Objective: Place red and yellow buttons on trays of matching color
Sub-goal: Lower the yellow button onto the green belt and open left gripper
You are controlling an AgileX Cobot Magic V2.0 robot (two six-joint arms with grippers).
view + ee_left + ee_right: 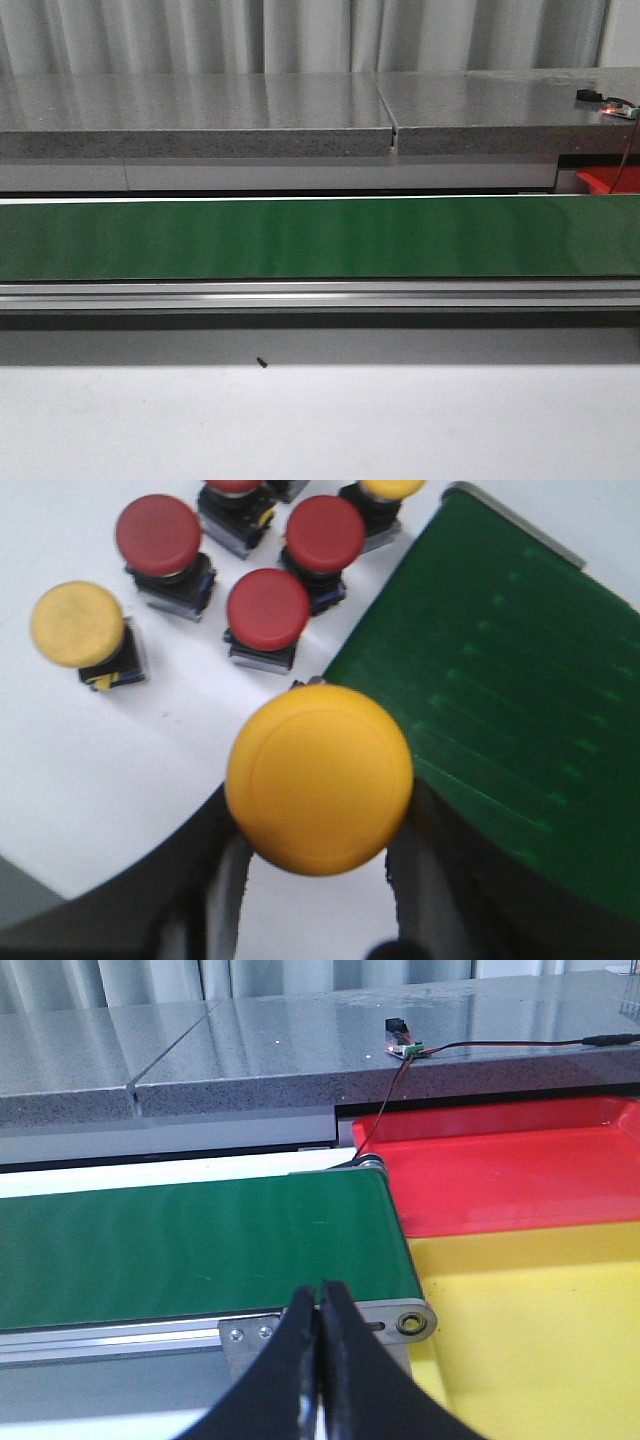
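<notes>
In the left wrist view my left gripper (318, 832) is shut on a yellow button (318, 778), whose big cap hides its body and sits between the dark fingers (222, 870). It hangs above the white table by the green belt's end (520, 680). Below lie four red buttons (158, 535) (268, 608) (325, 533) and two yellow ones (77, 624). In the right wrist view my right gripper (320, 1298) is shut on nothing, near the belt's end (200, 1250). Beside it are the red tray (520, 1170) and the yellow tray (540, 1330).
The front view shows the long green conveyor (320, 238), its metal rail (320, 295), a grey stone ledge (200, 115) behind and a corner of the red tray (605, 180); neither arm shows there. A small board with a red wire (403, 1048) sits on the ledge.
</notes>
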